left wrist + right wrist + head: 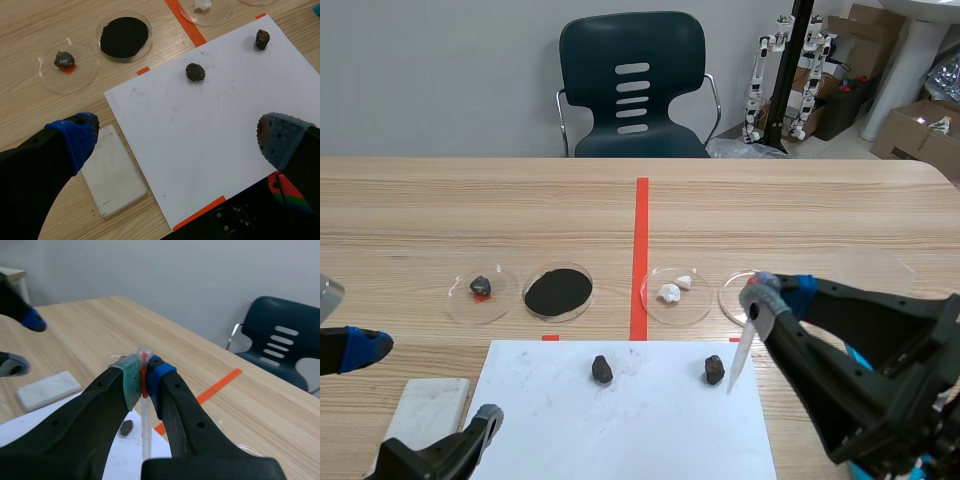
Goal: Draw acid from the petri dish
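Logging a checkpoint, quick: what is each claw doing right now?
Left claw: open, holding nothing.
Right claw: shut on the pipette.

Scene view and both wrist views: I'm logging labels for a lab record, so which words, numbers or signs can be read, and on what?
No text can be read in any view.
White sheet: smudges only, no writing.
Petri dishes: no labels seen.
Dropper: no markings visible.
Cardboard boxes behind the table: any print is too small to read.
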Action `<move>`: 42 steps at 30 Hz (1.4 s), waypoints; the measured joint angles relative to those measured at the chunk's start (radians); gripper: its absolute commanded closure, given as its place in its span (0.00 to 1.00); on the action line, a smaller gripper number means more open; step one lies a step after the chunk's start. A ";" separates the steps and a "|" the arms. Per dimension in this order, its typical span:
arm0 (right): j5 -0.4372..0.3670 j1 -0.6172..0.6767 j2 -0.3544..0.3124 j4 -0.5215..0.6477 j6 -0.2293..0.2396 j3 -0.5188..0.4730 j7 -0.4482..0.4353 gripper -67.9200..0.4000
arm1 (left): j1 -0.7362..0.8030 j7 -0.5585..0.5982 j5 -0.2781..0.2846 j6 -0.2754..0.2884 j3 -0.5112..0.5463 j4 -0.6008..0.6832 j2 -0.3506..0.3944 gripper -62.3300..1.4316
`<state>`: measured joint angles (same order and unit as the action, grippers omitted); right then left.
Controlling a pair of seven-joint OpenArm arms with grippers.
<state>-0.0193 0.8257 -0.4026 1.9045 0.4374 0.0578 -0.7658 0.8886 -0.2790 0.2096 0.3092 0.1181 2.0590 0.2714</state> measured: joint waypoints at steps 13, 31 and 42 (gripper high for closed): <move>0.000 -0.185 0.113 -0.101 0.099 -0.070 0.075 0.98 | 0.000 0.000 0.000 0.000 0.000 0.000 0.000 0.00; -0.094 -0.579 0.181 -0.481 0.098 -0.101 0.121 0.98 | 0.000 0.000 0.000 0.000 0.000 0.000 0.000 0.00; -0.066 -0.692 0.181 -0.649 0.083 -0.100 0.062 0.98 | 0.000 0.000 0.000 0.000 0.000 0.000 0.000 0.00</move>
<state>-0.0853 0.1341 -0.2214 1.2552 0.5201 -0.0425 -0.7040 0.8886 -0.2790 0.2096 0.3092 0.1181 2.0590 0.2714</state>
